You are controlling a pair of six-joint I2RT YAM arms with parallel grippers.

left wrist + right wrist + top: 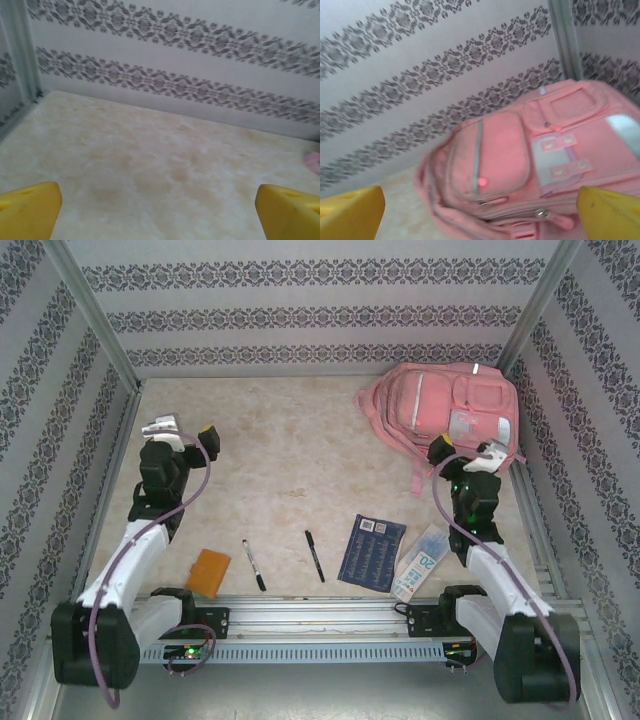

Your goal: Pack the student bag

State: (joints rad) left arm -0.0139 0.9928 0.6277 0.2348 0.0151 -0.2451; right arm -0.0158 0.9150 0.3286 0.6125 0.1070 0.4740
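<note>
Nothing looks packed yet: the student bag (445, 410) seems shut, pens (314, 556) and booklet (372, 553) lie on the counter (290, 460), left hand (185, 431) and right hand (467, 450) wide, empty.

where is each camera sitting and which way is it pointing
top external: above, behind the robot, looking down at the table; shows left arm, right arm, left gripper, right gripper, both open.
left wrist: on the left arm, facing across the table to the patterned wall; yellow fingertips at bottom corners.
right wrist: on the right arm, facing the student bag; yellow fingertips likewise.
shared: top external and right wrist both see the student bag.
</note>
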